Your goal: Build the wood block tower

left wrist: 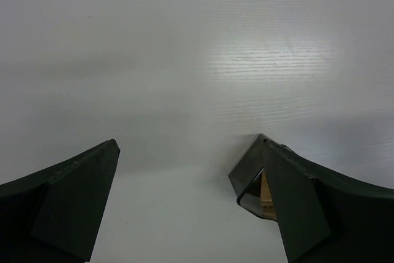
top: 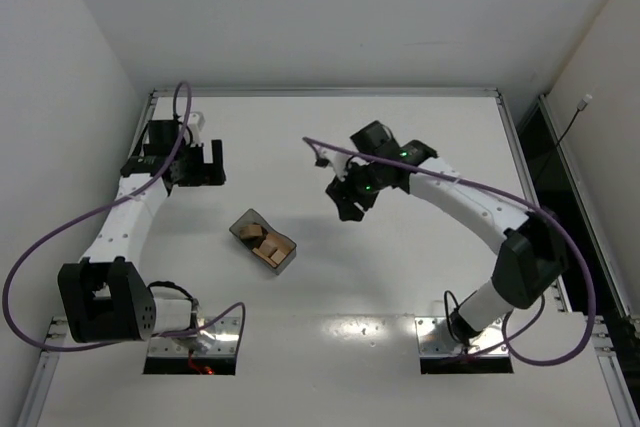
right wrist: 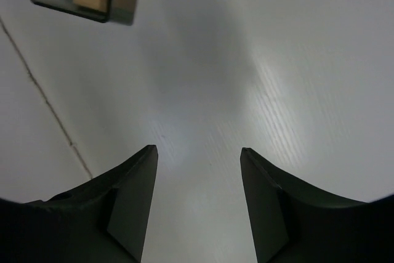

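Mid-table, wood blocks (top: 266,245) inside grey bin (top: 246,224); left gripper (left wrist: 186,146) and right gripper (right wrist: 198,151) both parted, empty

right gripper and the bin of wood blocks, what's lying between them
Nothing: in the top view only bare white table lies between the right gripper and the grey bin holding the wood blocks.

Translucent grey bin (top: 244,224) on the white table (top: 400,277) — askew.
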Robot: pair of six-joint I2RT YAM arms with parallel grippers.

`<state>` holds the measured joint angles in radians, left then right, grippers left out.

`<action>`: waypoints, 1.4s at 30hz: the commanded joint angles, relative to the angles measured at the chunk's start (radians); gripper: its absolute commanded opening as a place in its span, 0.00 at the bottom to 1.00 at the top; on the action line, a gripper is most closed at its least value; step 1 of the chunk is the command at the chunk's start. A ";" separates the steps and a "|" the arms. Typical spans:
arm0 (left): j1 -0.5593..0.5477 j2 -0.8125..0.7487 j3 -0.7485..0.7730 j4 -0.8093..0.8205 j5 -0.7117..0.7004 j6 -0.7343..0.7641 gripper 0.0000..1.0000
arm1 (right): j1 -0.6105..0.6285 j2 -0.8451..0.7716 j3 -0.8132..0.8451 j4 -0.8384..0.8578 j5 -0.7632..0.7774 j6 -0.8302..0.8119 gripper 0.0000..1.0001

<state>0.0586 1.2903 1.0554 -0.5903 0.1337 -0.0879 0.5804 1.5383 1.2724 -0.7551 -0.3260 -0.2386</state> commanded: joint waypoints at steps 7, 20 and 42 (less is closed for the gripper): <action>0.069 -0.031 0.060 -0.031 -0.114 -0.019 1.00 | 0.251 0.226 0.217 0.106 0.080 0.140 0.46; 0.213 0.009 0.072 -0.029 -0.146 0.002 1.00 | 0.317 0.436 0.369 0.129 0.124 0.311 0.46; 0.365 0.115 0.123 -0.049 -0.052 -0.007 1.00 | 0.358 0.553 0.384 0.129 0.123 0.311 0.45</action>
<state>0.4061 1.3914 1.1278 -0.6430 0.0521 -0.0872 0.9447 2.0850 1.6524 -0.6395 -0.2085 0.0547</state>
